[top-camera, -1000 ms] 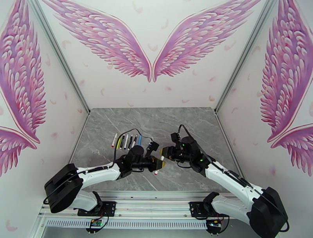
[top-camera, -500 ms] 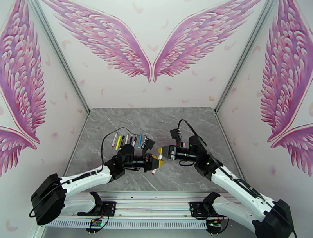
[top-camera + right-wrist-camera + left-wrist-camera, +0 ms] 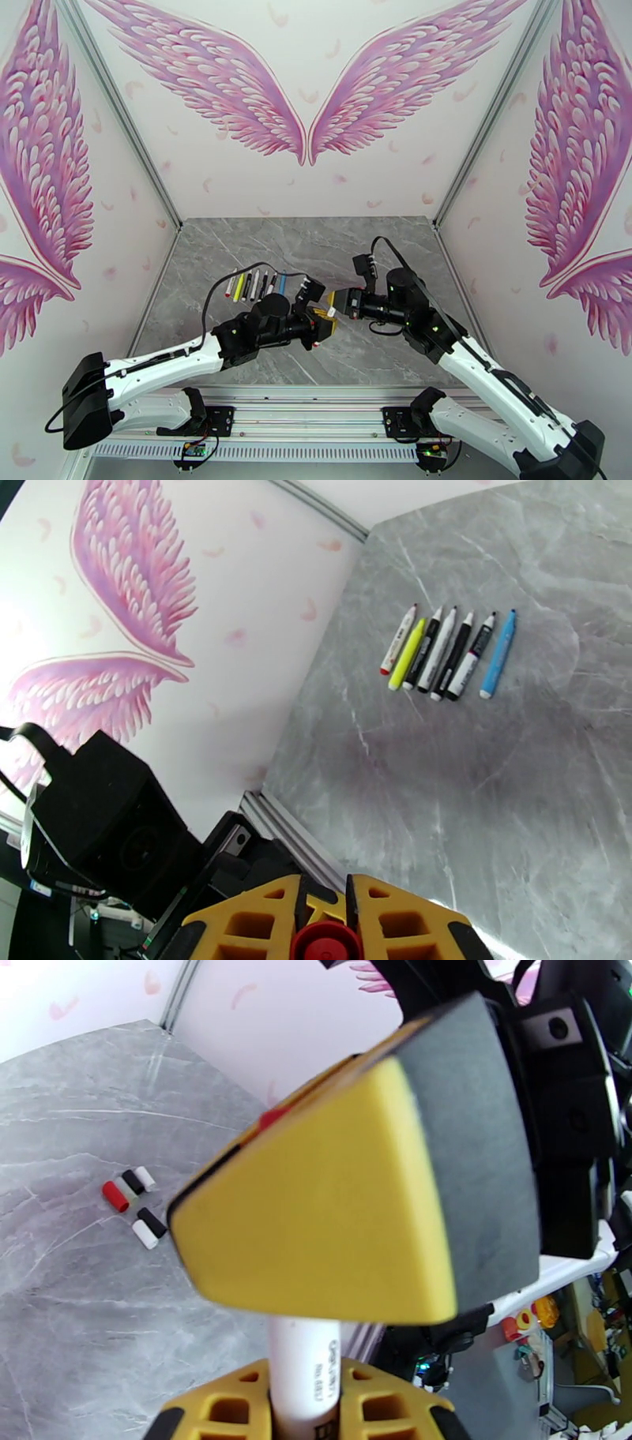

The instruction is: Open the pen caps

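Left claw point(image 3: 304, 1402) grips white pen point(image 3: 304, 1355); right claw point(image 3: 324, 910) clamps its red cap point(image 3: 324, 944)

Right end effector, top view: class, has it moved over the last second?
Yes. The right end effector has shifted slightly away from the base rail, toward the back wall and the picture's right.

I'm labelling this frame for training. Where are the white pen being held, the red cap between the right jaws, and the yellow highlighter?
white pen point(image 3: 304, 1374): left wrist view, on the visible middle of its barrel.
red cap point(image 3: 324, 942): right wrist view, on its rounded end.
yellow highlighter point(image 3: 406, 655): right wrist view, on its mid-barrel.
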